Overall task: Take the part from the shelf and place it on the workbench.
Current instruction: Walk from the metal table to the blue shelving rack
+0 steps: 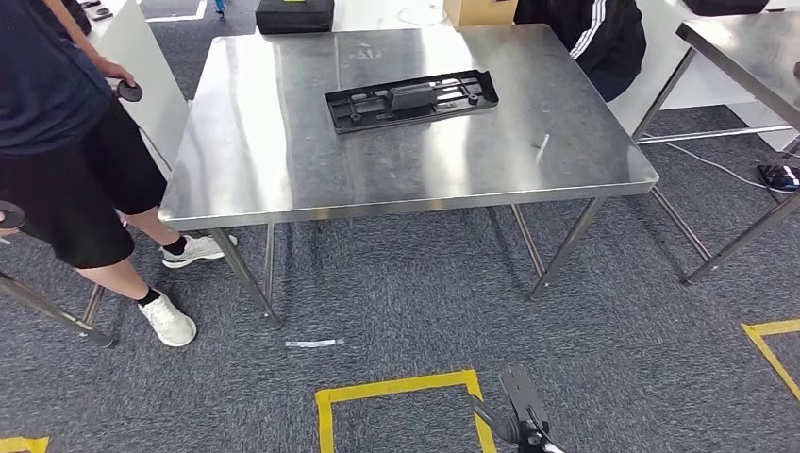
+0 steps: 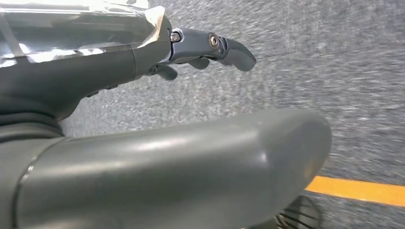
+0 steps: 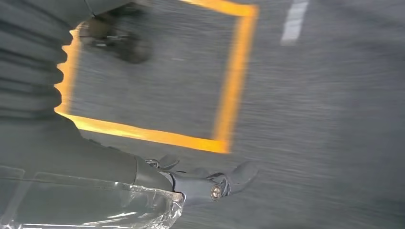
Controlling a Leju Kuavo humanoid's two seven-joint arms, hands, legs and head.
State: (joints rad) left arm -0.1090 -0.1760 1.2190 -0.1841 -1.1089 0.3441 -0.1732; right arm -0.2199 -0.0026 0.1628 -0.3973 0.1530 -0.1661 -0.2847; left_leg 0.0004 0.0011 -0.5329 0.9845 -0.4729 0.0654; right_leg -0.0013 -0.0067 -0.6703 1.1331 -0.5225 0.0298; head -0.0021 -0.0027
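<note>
Nearest you, your left hand (image 2: 210, 47) hangs over grey carpet, fingers loosely apart and holding nothing. Your right hand (image 3: 210, 183) also hangs empty with fingers apart, above a yellow tape square (image 3: 229, 90) on the floor. Beyond the tape stands the steel workbench (image 1: 283, 179). The black plastic part (image 1: 411, 99) lies flat on it, toward its far side. A person in dark shorts (image 1: 66, 142) stands just left of the workbench.
</note>
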